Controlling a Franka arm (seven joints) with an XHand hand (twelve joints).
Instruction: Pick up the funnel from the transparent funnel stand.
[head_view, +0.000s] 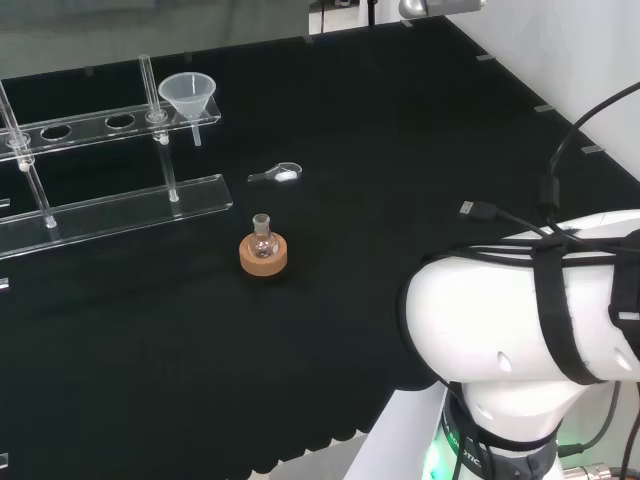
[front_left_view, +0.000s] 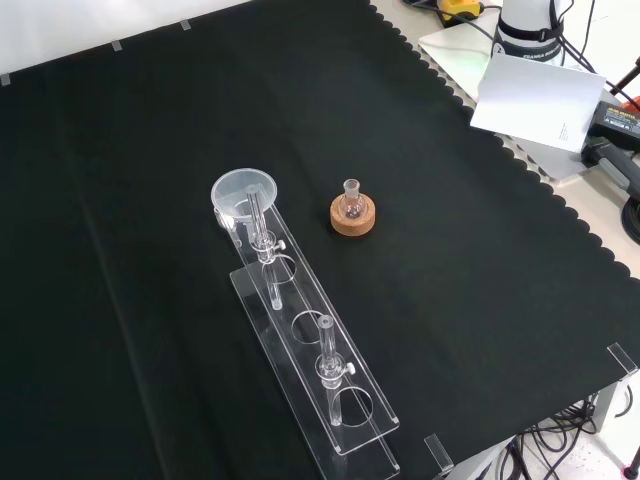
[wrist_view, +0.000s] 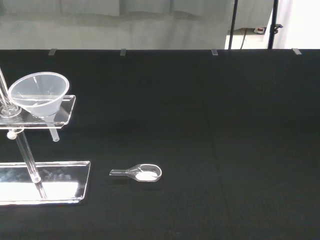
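The funnel (head_view: 189, 97) is seated in the end hole of the transparent funnel stand (head_view: 110, 205), its clear cone resting on the upper shelf and its short stem hanging below the shelf. In the head view, the funnel is found at the right end of the stand, toward the far side of the black cloth (head_view: 330, 340). In the front view, the funnel (front_left_view: 244, 194) is seen at the upper end of the stand (front_left_view: 310, 350), whose shelf is carried on two upright clear posts above a flat clear base. Further round holes in the shelf are seen to be unoccupied.

A small round-bottomed flask (head_view: 262, 240) is set upright on a cork ring (head_view: 263, 255), near the stand's funnel end and apart from it. A small clear scoop (head_view: 277, 175) with a white substance in its bowl is laid flat on the cloth, between the funnel and the flask in the head view. In the wrist view, the scoop is shown well apart from the funnel (wrist_view: 39, 95) and the shelf edge.

The state of the hand's fingers cannot be told. A large white link (head_view: 520, 330) of the arm is seen at the right of the head view.
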